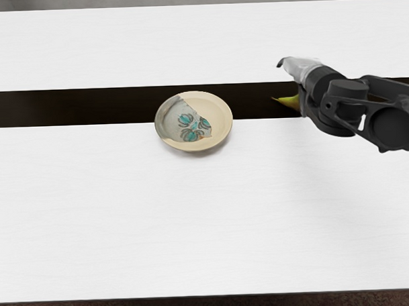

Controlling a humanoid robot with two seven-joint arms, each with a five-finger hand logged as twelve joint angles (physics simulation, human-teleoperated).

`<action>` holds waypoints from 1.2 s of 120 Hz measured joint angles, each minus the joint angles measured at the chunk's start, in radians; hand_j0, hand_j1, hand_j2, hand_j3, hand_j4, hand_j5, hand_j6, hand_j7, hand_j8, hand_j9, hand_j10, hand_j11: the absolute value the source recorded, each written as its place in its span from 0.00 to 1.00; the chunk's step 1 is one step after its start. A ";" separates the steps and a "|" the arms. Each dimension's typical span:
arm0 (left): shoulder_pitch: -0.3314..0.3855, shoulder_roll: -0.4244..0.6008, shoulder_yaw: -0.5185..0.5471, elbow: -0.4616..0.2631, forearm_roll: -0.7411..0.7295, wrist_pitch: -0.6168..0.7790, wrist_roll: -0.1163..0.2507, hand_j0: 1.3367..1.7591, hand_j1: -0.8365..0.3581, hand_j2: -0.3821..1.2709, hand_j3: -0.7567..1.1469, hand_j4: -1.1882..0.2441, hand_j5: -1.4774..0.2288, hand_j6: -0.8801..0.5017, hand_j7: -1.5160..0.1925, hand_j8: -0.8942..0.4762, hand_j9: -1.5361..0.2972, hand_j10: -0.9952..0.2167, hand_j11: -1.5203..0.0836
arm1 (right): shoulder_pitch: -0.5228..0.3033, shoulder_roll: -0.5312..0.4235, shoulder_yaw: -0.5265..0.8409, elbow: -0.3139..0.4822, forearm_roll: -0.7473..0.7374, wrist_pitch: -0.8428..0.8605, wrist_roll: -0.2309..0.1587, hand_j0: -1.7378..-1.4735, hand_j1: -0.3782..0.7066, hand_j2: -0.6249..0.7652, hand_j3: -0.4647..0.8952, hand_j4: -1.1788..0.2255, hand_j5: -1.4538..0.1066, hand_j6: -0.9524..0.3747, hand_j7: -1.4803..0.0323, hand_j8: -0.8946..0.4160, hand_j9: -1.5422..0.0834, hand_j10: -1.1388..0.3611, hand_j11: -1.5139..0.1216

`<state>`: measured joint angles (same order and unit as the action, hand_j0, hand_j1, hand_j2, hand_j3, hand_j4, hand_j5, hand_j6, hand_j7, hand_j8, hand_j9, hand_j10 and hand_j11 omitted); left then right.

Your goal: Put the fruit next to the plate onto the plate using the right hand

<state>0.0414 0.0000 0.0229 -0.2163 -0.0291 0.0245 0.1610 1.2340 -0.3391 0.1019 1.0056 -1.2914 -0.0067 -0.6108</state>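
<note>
Rt of plate, fruit mostly hidden behind right hand.

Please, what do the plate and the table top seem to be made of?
The plate looks like glazed ceramic: cream, with a soft sheen and painted teal motifs. The table looks like white painted or laminated wood, matte; faint horizontal streaks suggest grain, though a render leaves this open.
</note>
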 joint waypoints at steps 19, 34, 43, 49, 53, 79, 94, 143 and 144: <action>0.000 0.000 0.000 0.000 0.000 0.000 0.000 0.76 0.99 0.23 0.40 0.83 0.86 0.63 0.88 0.65 0.84 0.82 0.94 | 0.008 0.061 -0.021 -0.084 0.013 0.035 0.000 0.30 0.31 0.41 0.34 0.66 0.72 0.52 0.76 0.49 0.75 0.59 0.72; 0.000 0.000 0.000 0.000 0.000 0.000 0.000 0.76 0.99 0.23 0.40 0.83 0.86 0.63 0.88 0.65 0.84 0.82 0.94 | 0.006 0.100 -0.024 -0.143 0.014 0.040 0.000 0.30 0.35 0.41 0.34 0.63 0.69 0.49 0.72 0.45 0.71 0.56 0.69; 0.000 0.000 0.000 0.000 0.000 0.000 0.000 0.76 0.99 0.23 0.40 0.83 0.86 0.63 0.88 0.65 0.84 0.82 0.94 | 0.005 0.113 -0.024 -0.171 0.014 0.035 0.000 0.30 0.37 0.41 0.34 0.61 0.67 0.48 0.71 0.44 0.70 0.55 0.68; 0.000 0.000 0.000 0.000 0.000 0.000 0.000 0.76 0.99 0.23 0.40 0.83 0.86 0.63 0.88 0.65 0.84 0.82 0.94 | 0.004 0.119 -0.024 -0.182 0.015 0.029 0.000 0.30 0.38 0.40 0.34 0.61 0.66 0.47 0.70 0.43 0.69 0.54 0.67; 0.000 0.000 0.000 0.000 0.000 0.000 0.000 0.76 0.99 0.23 0.40 0.83 0.86 0.63 0.88 0.65 0.84 0.82 0.94 | 0.004 0.128 -0.024 -0.191 0.015 0.024 0.000 0.30 0.39 0.40 0.34 0.60 0.66 0.47 0.70 0.43 0.69 0.54 0.66; 0.000 0.000 0.000 0.000 0.000 0.000 0.000 0.76 0.99 0.23 0.40 0.83 0.86 0.63 0.88 0.65 0.84 0.82 0.94 | -0.004 0.206 -0.025 -0.278 0.017 -0.026 0.000 0.30 0.41 0.40 0.34 0.59 0.64 0.45 0.68 0.41 0.67 0.53 0.65; 0.000 0.000 0.000 0.000 0.000 0.000 0.000 0.76 0.99 0.23 0.40 0.83 0.86 0.63 0.88 0.65 0.84 0.82 0.94 | -0.027 0.226 -0.025 -0.295 0.017 -0.078 0.000 0.30 0.42 0.40 0.34 0.58 0.63 0.45 0.67 0.41 0.66 0.52 0.64; 0.000 0.000 0.000 0.000 0.000 0.000 0.000 0.76 0.99 0.23 0.40 0.83 0.86 0.63 0.88 0.65 0.84 0.82 0.94 | -0.057 0.234 -0.026 -0.354 0.017 -0.155 0.000 0.30 0.45 0.40 0.34 0.57 0.61 0.43 0.65 0.39 0.64 0.50 0.62; 0.000 0.000 0.000 0.000 0.000 0.000 0.000 0.76 0.99 0.23 0.40 0.83 0.86 0.63 0.88 0.65 0.84 0.82 0.94 | -0.058 0.234 -0.026 -0.356 0.017 -0.155 0.000 0.30 0.45 0.40 0.34 0.57 0.61 0.43 0.65 0.39 0.64 0.50 0.62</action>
<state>0.0414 0.0000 0.0229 -0.2163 -0.0291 0.0245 0.1610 1.1761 -0.1048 0.0760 0.6493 -1.2746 -0.1616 -0.6109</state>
